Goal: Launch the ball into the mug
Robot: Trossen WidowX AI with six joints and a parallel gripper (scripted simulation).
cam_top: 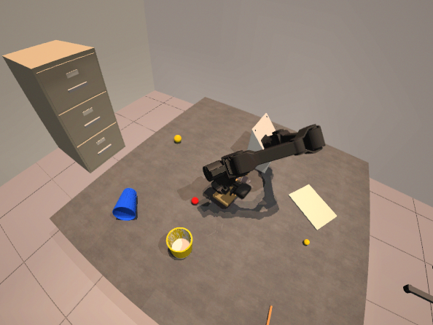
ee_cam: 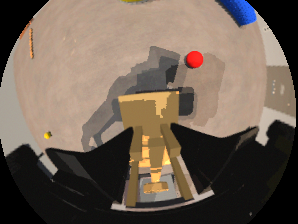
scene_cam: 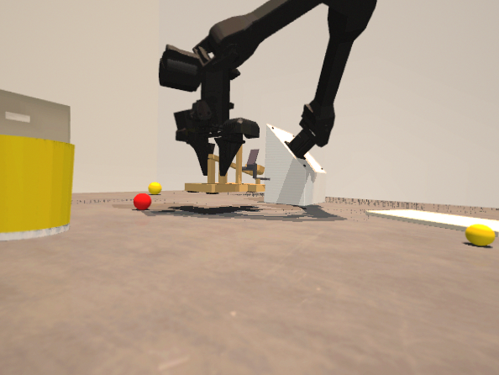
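The wooden catapult [cam_top: 226,200] [scene_cam: 201,187] [ee_cam: 141,111] hangs level a little above the table, with its shadow below it. My gripper [scene_cam: 214,174] [ee_cam: 152,128] points down and is shut on the catapult's upright frame. The fingertips are hidden in the top view. The red ball [cam_top: 194,200] [scene_cam: 142,202] [ee_cam: 194,59] lies on the table just beside the catapult, on the mug's side. The yellow mug [cam_top: 186,251] [scene_cam: 34,185] stands upright, open end up, apart from both; only a sliver shows at the top of the wrist view.
A blue cup [cam_top: 128,202] [ee_cam: 241,11] lies on its side. Two yellow balls [cam_top: 177,138] [cam_top: 306,242] [scene_cam: 154,187] [scene_cam: 480,235] lie far apart. A white wedge mount [cam_top: 263,129] [scene_cam: 286,181] stands behind the catapult. A pale pad [cam_top: 313,207] [scene_cam: 420,219] and an orange stick [cam_top: 270,315] [ee_cam: 31,42] lie flat.
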